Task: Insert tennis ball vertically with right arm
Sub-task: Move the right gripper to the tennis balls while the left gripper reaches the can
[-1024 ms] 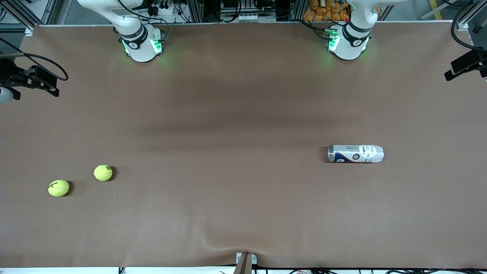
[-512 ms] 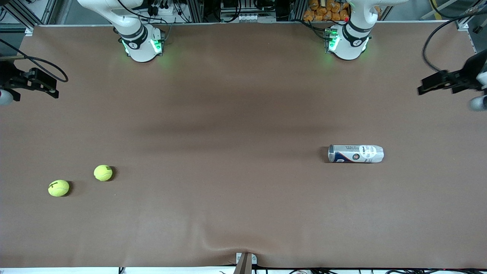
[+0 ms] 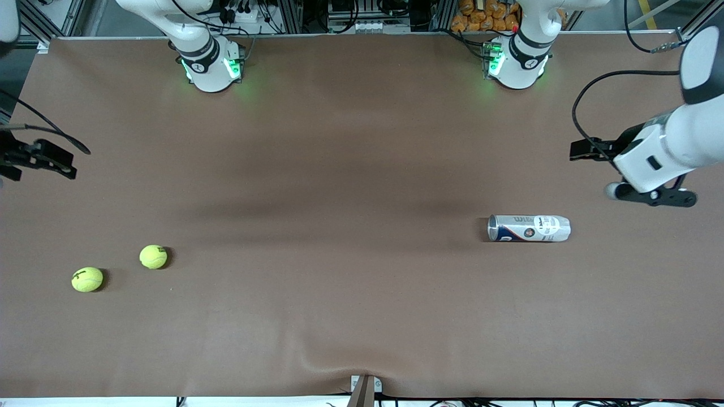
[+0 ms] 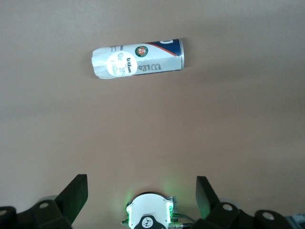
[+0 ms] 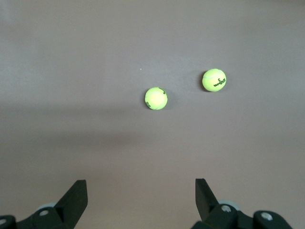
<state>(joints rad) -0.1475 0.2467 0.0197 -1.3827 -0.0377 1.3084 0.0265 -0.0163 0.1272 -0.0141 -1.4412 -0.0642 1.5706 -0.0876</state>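
Two yellow-green tennis balls [image 3: 153,256] [image 3: 87,279] lie on the brown table toward the right arm's end; both show in the right wrist view [image 5: 156,98] [image 5: 214,80]. A white and blue ball can [image 3: 529,228] lies on its side toward the left arm's end, its open mouth facing the right arm's end; it also shows in the left wrist view [image 4: 138,59]. My right gripper [image 5: 140,195] is open and empty, high over the table edge at the right arm's end. My left gripper [image 4: 141,195] is open and empty, over the table beside the can's closed end [image 3: 650,195].
The brown table cover [image 3: 362,294] has a small wrinkle at its front edge by a clamp [image 3: 365,387]. The two arm bases [image 3: 212,68] [image 3: 517,65] stand along the edge farthest from the front camera. A black cable [image 3: 588,107] loops off the left arm.
The left arm has swung in from the table's end and now hangs over the table by the can. The right hand has shifted a little toward the balls. Balls and can have not moved.
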